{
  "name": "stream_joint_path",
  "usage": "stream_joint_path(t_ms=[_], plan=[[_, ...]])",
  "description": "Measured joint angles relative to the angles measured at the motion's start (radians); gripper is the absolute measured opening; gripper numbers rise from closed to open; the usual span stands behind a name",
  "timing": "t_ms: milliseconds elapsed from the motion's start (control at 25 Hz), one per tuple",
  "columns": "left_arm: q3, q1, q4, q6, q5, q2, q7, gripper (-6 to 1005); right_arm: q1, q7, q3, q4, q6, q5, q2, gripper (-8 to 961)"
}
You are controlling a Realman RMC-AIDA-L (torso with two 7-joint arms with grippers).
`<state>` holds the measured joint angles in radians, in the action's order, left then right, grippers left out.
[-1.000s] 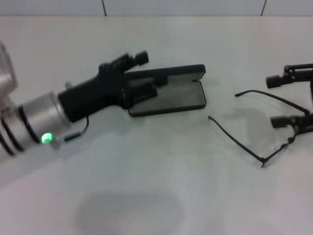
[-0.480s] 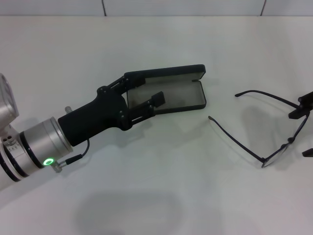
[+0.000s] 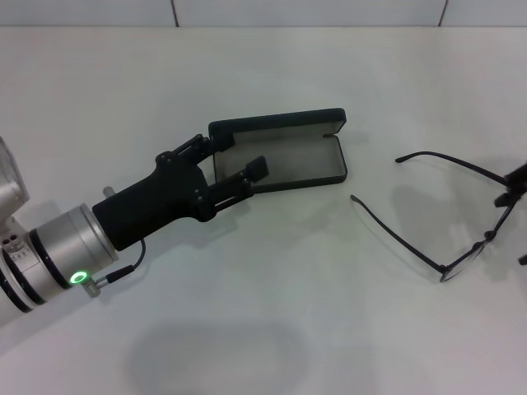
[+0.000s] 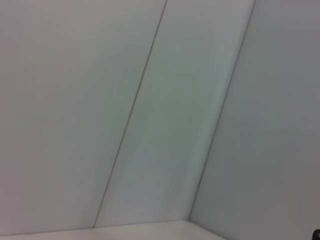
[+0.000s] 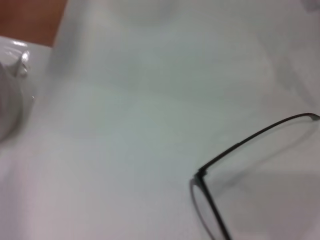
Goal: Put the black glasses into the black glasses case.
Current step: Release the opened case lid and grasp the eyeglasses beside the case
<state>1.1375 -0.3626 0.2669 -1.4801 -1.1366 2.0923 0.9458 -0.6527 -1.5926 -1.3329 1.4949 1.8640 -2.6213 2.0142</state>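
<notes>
The black glasses case (image 3: pixel 288 160) lies open on the white table, grey lining up, lid standing at its far side. My left gripper (image 3: pixel 232 156) is open at the case's left end, one finger by the lid, the other over the lining; it holds nothing. The black glasses (image 3: pixel 399 235) lie on the table right of the case, temple arms unfolded and pointing left. They also show in the right wrist view (image 5: pixel 235 145). My right gripper (image 3: pixel 519 220) is at the right edge just beyond the glasses, fingers apart, mostly out of view. The left wrist view shows wall and a strip of white table.
The white table (image 3: pixel 263 329) runs to a tiled wall at the back. In the right wrist view a white rounded object (image 5: pixel 10 95) sits at the table's edge, with a brown surface (image 5: pixel 30 20) beyond it.
My left gripper has barely moved and is still at the case's left end. My right gripper has moved right, almost out of view. The glasses and the case stay put.
</notes>
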Motion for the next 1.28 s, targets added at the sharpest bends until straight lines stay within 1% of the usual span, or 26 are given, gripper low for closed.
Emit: stream_joint_path(t_ms=[200, 280, 440, 640, 840, 1000, 1160, 1280], plan=[[-0.001, -0.004, 0.0, 0.007, 0.001, -0.001, 0.001, 799, 0.013, 0.002, -0.113, -0.053, -0.139, -0.017, 0.002, 713], [-0.001, -0.004, -0.001, 0.008, -0.001, -0.001, 0.0, 799, 0.01, 0.002, -0.153, -0.081, -0.164, -0.02, 0.002, 707], [-0.001, -0.004, -0.001, 0.008, -0.002, -0.001, -0.002, 799, 0.005, 0.002, -0.201, -0.133, -0.203, -0.029, 0.003, 696], [-0.001, -0.002, -0.002, 0.008, -0.001, -0.002, -0.003, 798, 0.003, -0.001, -0.223, -0.198, -0.269, -0.056, 0.007, 681], [-0.001, 0.0, -0.002, 0.008, -0.002, -0.003, -0.003, 798, 0.008, -0.001, -0.226, -0.222, -0.339, -0.039, 0.01, 567], [0.0, 0.0, -0.002, 0.008, -0.007, -0.003, -0.005, 798, 0.01, 0.001, -0.228, -0.222, -0.346, -0.016, 0.011, 476], [0.001, 0.001, -0.002, 0.007, -0.007, -0.004, -0.005, 798, 0.01, 0.001, -0.234, -0.222, -0.337, -0.01, 0.011, 330], [0.001, 0.003, -0.002, 0.005, -0.008, -0.005, -0.005, 798, 0.01, -0.003, -0.231, -0.222, -0.322, -0.012, 0.011, 317]])
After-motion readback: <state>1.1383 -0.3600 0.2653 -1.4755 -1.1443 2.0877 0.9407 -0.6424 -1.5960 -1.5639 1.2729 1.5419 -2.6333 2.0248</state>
